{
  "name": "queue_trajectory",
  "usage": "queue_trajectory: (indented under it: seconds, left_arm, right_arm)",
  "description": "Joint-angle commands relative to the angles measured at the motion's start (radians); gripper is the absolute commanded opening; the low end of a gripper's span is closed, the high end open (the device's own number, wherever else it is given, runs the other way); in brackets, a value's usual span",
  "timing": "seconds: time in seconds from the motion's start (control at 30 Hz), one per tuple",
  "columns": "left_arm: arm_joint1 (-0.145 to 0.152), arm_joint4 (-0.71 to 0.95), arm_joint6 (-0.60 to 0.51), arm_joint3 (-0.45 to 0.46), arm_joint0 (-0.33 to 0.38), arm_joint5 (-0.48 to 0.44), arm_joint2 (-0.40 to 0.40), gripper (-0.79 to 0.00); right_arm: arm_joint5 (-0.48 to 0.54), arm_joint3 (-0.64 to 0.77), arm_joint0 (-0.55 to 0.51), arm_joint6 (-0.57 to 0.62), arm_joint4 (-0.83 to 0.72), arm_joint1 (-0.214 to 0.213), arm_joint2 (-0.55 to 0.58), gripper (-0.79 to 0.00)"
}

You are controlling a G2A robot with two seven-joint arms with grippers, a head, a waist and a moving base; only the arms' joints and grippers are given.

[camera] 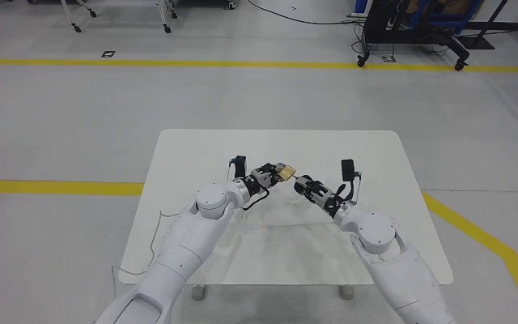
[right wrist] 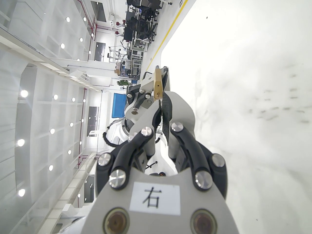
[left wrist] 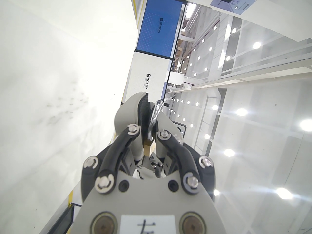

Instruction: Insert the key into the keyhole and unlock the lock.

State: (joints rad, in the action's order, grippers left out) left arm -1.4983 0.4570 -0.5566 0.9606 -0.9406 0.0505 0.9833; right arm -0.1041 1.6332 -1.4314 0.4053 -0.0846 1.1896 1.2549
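Lock [camera: 284, 171] and key meet in the air above mid-surface [camera: 202, 154].
Left jaws clamp the brass lock; right jaws pinch the key [right wrist: 160, 102], its tip at the keyhole.

The lock [camera: 284, 171] is brass yellow, the key [right wrist: 160, 101] a thin silvery sliver. The left jaws and right jaws alike are light grey with black pads, black links and shiny silver screw heads; a white label [right wrist: 155, 199] carries a black character. The surface [camera: 356, 154] is white with faint grey smudges. The floor [camera: 97, 121] is pale grey, crossed by yellow lines [camera: 243, 63]. A board [left wrist: 158, 32] is blue with fine dots
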Motion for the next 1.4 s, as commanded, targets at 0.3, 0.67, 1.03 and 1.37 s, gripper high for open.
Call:
queue_trajectory:
  seconds: [0.3,0.67,1.03,1.37]
  left_arm:
    - [-0.003,-0.014,-0.019,-0.015,0.01,-0.013,-0.002,-0.785]
    - [-0.006,-0.015,-0.018,-0.029,0.019,-0.019,0.003,-0.785]
    - [-0.004,-0.012,0.027,-0.012,0.004,-0.062,0.029,-0.785]
    - [0.002,-0.034,0.053,0.033,-0.028,-0.146,0.052,-0.785]
  right_arm:
    - [-0.015,-0.003,0.02,0.009,-0.004,0.003,-0.007,-0.785]
    - [-0.016,-0.007,0.028,0.043,-0.053,0.005,0.003,0.0]
    - [-0.016,-0.007,0.028,0.043,-0.053,0.005,0.003,0.0]
    - [-0.011,-0.077,0.039,0.165,-0.314,0.01,0.044,0.0]
